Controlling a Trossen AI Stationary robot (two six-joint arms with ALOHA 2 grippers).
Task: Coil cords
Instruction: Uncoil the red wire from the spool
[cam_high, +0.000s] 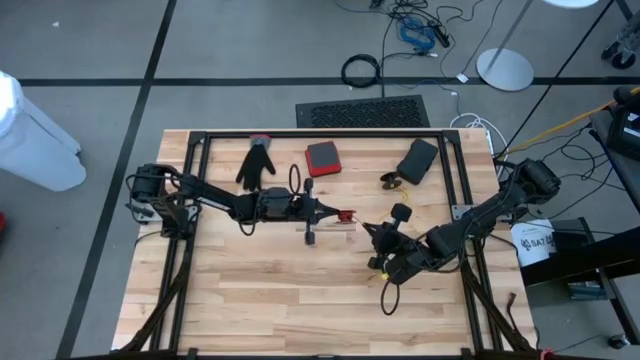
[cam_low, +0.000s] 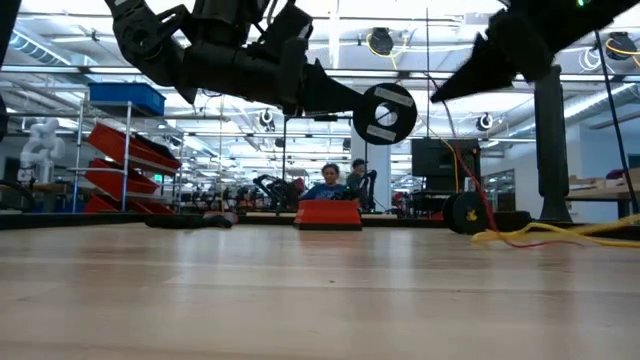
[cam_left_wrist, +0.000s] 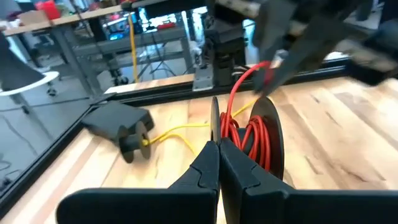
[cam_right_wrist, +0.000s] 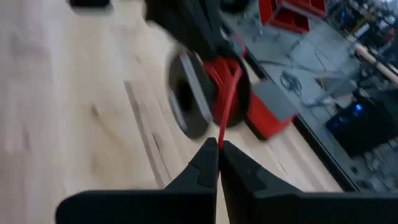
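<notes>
A black spool (cam_left_wrist: 268, 127) with red cord (cam_right_wrist: 225, 93) wound on it hangs above the table's middle, its disc (cam_low: 385, 113) facing the near edge. My left gripper (cam_left_wrist: 217, 148) reaches in from the table's left and is shut on the spool. My right gripper (cam_right_wrist: 217, 148) comes from the right and is shut on a free strand of the red cord. In the high view both grippers meet near the red spot (cam_high: 347, 216). A yellow cord (cam_left_wrist: 169, 132) lies on the table, ending at a small black reel (cam_left_wrist: 132, 140). My left gripper pinches the thin rim of one spool disc (cam_left_wrist: 215, 119) between its two fingers. The fingers lie almost level, coming from the table's left. The spool is lifted clear of the table with its discs upright. My right gripper pinches a single strand of the red cord (cam_right_wrist: 222, 132) at its fingertips, coming from the table's right and slanting down. The strand curves in an arc (cam_left_wrist: 239, 81) from the spool's windings to the fingers, clear of the table.
At the far side lie a black glove (cam_high: 257, 162), a red box (cam_high: 322, 157) and a black box (cam_high: 417, 160). A dark frame (cam_high: 320, 134) borders the table. Bare wood lies toward the near edge.
</notes>
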